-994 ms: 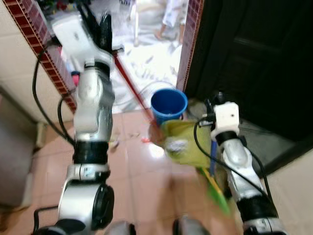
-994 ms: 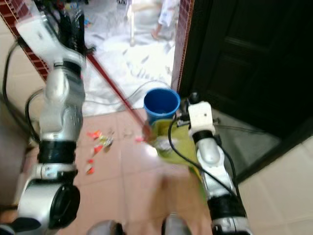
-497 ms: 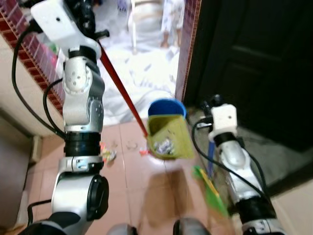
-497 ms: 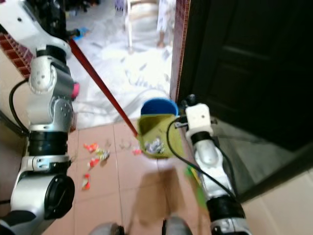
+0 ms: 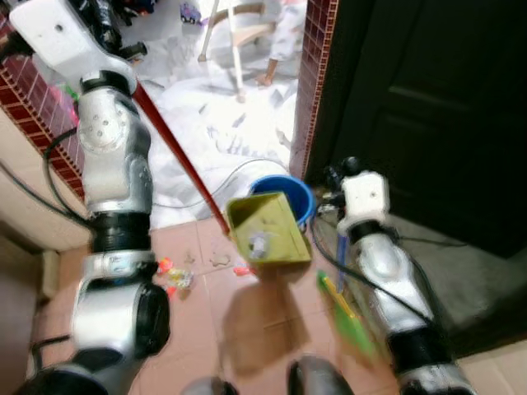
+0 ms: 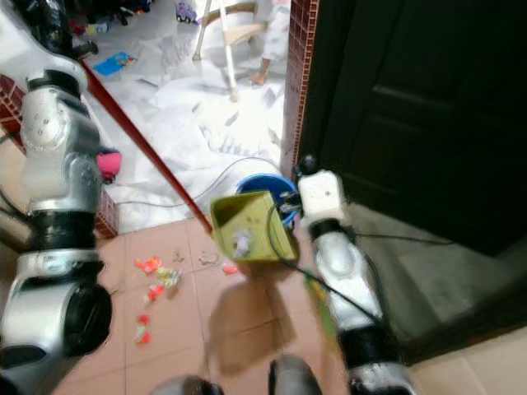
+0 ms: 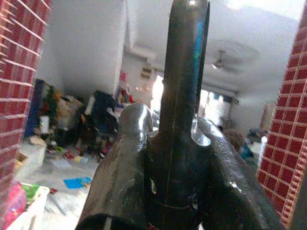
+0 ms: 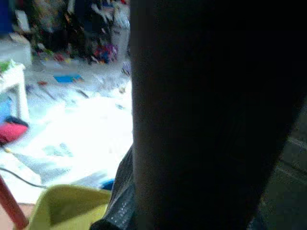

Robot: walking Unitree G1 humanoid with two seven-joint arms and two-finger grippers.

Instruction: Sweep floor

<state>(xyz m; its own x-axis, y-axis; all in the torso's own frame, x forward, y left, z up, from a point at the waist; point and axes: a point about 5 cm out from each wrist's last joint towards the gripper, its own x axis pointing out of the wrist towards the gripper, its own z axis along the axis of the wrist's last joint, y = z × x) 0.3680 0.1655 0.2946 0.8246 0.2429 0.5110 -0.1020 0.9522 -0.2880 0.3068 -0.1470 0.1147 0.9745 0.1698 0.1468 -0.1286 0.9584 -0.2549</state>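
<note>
Yellow-green plastic dustpan [image 5: 265,230] (crumpled litter inside) hangs from a long red handle [image 5: 177,156], which the left gripper [image 7: 165,158] clasps, beside the blue bucket [image 5: 295,197]; right gripper's state: cannot tell.

We cannot see our left gripper [image 5: 107,20] fully; the frame's top edge crops it. The green broom [image 5: 350,317] by our right arm is motion-blurred. A person [image 5: 284,37] beyond the doorway is cut off above the legs. Floor scraps [image 6: 152,280] are too small to identify.
</note>
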